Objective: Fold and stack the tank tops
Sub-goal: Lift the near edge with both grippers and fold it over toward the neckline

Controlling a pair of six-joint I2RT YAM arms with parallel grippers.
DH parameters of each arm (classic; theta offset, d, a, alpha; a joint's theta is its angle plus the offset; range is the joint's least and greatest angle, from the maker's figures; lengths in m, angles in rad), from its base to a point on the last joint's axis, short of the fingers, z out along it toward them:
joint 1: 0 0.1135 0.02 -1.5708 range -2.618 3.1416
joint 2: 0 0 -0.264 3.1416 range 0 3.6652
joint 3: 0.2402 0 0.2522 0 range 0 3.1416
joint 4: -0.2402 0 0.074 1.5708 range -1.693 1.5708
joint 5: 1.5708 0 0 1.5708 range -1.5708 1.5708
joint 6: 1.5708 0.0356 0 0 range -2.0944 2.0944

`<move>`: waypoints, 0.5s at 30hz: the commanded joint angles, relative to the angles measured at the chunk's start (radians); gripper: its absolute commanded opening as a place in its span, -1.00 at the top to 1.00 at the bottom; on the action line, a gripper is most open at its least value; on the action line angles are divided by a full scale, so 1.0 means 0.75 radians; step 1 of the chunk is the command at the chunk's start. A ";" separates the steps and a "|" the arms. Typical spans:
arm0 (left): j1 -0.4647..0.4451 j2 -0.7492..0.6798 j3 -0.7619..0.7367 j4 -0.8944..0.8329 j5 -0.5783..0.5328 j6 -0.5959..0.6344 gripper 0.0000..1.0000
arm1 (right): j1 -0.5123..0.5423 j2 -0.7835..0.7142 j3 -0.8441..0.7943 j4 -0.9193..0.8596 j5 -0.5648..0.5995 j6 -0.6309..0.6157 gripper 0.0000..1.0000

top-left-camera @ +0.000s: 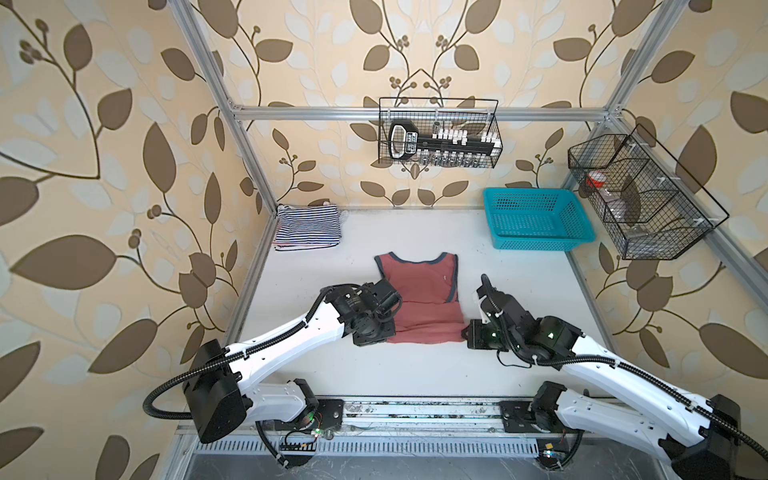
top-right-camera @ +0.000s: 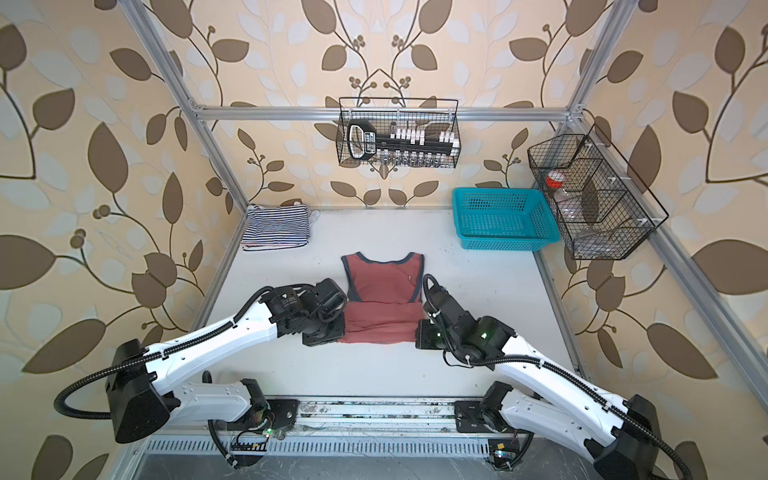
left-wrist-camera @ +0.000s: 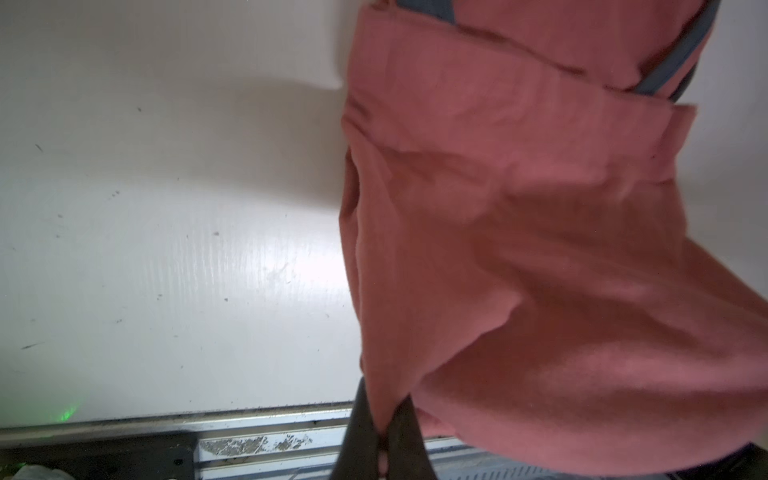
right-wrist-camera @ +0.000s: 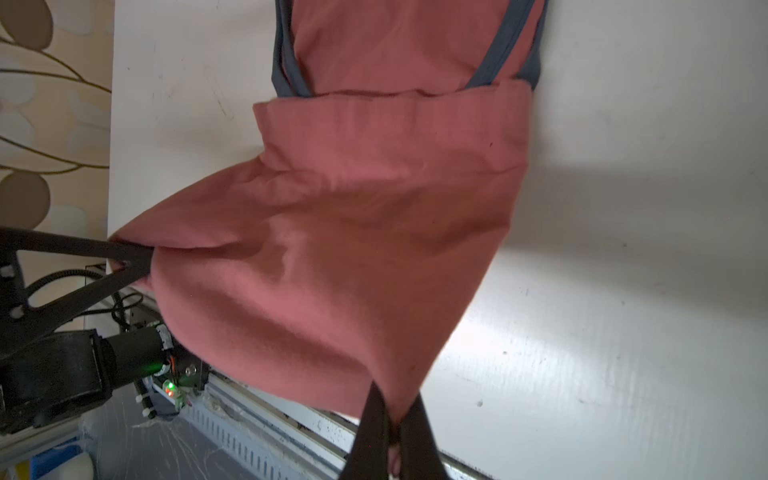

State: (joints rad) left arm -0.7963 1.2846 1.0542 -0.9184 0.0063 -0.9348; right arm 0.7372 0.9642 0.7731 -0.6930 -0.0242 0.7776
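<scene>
The dusty red tank top [top-left-camera: 417, 286] [top-right-camera: 384, 286] with dark trim lies mid-table, neck toward the back wall. An edge of its lower part lies folded across its middle [right-wrist-camera: 390, 93]. My left gripper [left-wrist-camera: 384, 415] [top-left-camera: 387, 337] is shut on its near left corner. My right gripper [right-wrist-camera: 397, 409] [top-left-camera: 468, 332] is shut on the near right corner. The cloth between them hangs raised off the table. The right wrist view also shows the left gripper [right-wrist-camera: 139, 257] pinching the cloth. A folded navy-and-white striped tank top [top-left-camera: 307, 227] [top-right-camera: 276, 226] sits at the back left, with a thin reddish edge under it.
A turquoise plastic basket [top-left-camera: 536, 226] [top-right-camera: 500, 224] stands at the back right. Black wire baskets hang on the back rail [top-left-camera: 438, 133] and on the right frame [top-left-camera: 640, 195]. The arms' base rail [top-left-camera: 415, 409] runs along the table's near edge.
</scene>
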 commanded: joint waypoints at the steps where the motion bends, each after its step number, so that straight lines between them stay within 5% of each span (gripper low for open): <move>1: 0.098 0.038 0.133 -0.091 -0.076 0.147 1.00 | -0.094 0.075 0.104 -0.033 -0.073 -0.188 1.00; 15: 0.374 0.483 0.626 -0.129 0.040 0.455 1.00 | -0.498 0.499 0.470 0.039 -0.361 -0.483 1.00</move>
State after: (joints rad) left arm -0.5503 1.6150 1.4471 -0.9615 0.0338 -0.6659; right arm 0.4026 1.3029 1.0782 -0.6643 -0.2344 0.4873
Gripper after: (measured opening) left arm 0.045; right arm 0.048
